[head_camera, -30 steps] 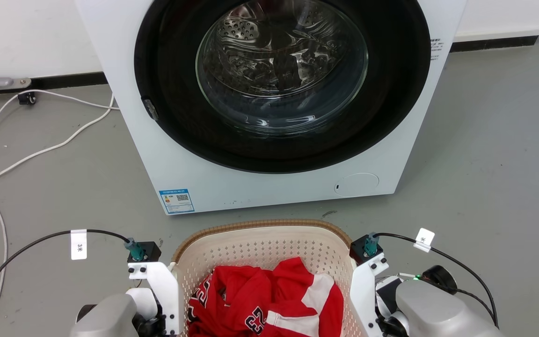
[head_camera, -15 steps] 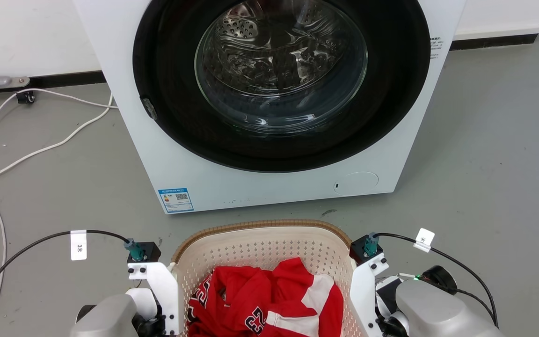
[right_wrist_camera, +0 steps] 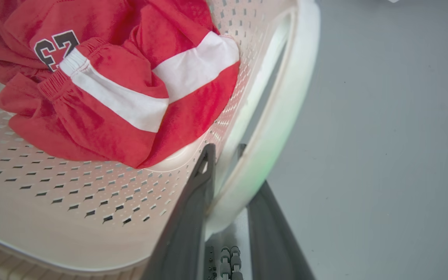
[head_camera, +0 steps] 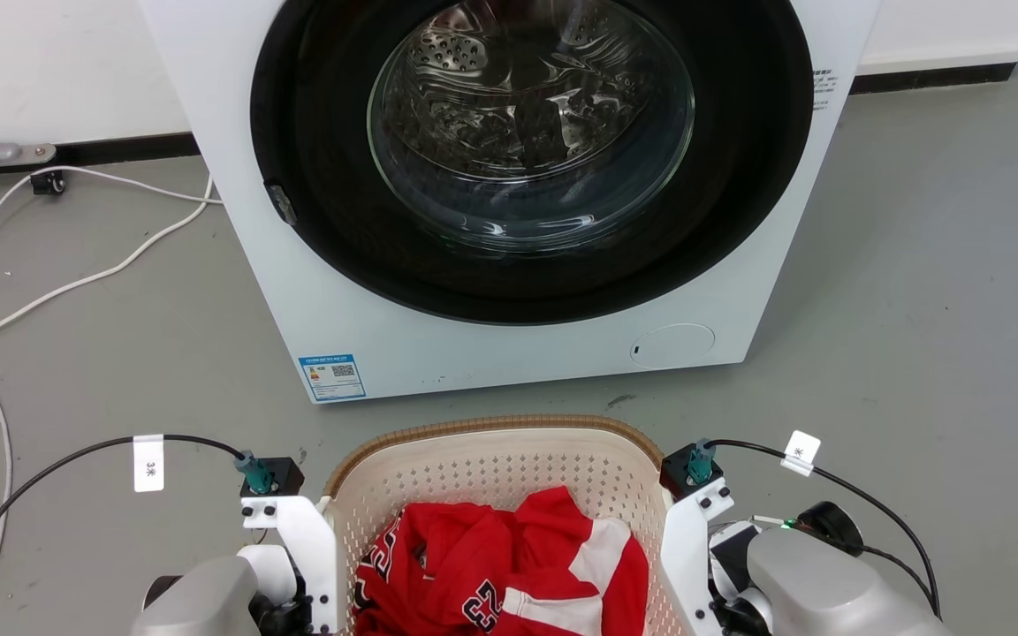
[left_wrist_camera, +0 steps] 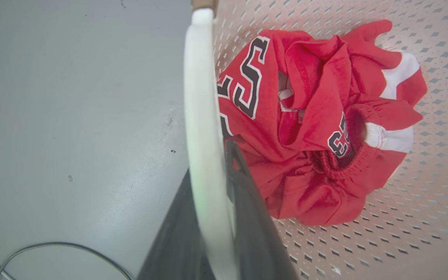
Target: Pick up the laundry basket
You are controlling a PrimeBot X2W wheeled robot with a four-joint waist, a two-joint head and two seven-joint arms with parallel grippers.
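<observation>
I have the laundry basket (head_camera: 491, 426) pinched at both handles.
It sits on the floor (head_camera: 915, 309) before the washer (head_camera: 341, 300), between my wrists; left gripper (left_wrist_camera: 212, 163) clamps the left handle (left_wrist_camera: 200, 97), right gripper (right_wrist_camera: 224, 149) the right handle (right_wrist_camera: 286, 105), fingers pointing down.

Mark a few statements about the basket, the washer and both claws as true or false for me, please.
1. The left claw has one finger on each side of a white handle of the laundry basket. True.
2. The laundry basket is empty. False: a red garment lies in it.
3. The right claw hangs apart from the basket. False: it straddles the basket's other handle.
4. A white cable lies on the floor left of the washer. True.
</observation>
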